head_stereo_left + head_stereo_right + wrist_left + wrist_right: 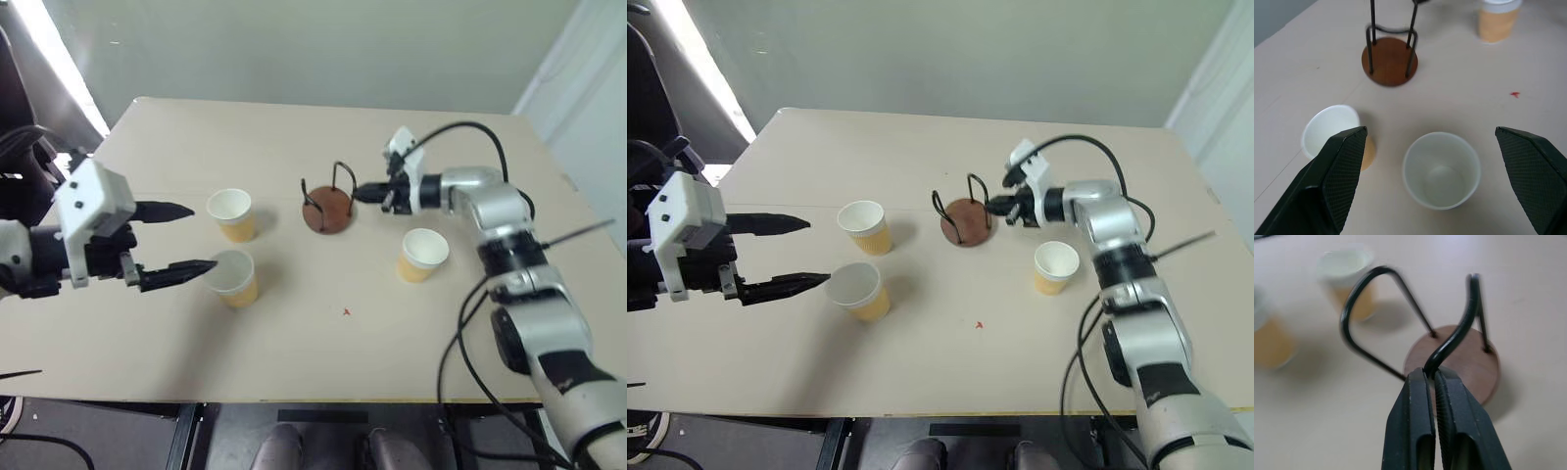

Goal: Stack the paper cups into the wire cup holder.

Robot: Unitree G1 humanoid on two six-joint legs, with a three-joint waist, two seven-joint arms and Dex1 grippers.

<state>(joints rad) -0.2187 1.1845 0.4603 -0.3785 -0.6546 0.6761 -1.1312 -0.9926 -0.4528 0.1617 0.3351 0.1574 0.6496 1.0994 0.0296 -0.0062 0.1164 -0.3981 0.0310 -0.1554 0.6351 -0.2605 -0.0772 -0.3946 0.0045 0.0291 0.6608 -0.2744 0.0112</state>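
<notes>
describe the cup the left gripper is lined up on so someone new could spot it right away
Start at the wire cup holder in the middle of the beige table, then look toward the robot's left, where two paper cups stand close together. It is the nearer cup, just off the fingertips of the open left gripper. Unlike its neighbour and the lone cup on the right, it sits closest to the table's front edge.

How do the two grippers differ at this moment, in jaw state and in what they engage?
The left gripper is wide open, a finger either side of a paper cup, gripping nothing. The right gripper is shut, pinching a black loop of the wire cup holder. The left sits at the table's left side, the right past its middle. Both have black fingers.
</notes>
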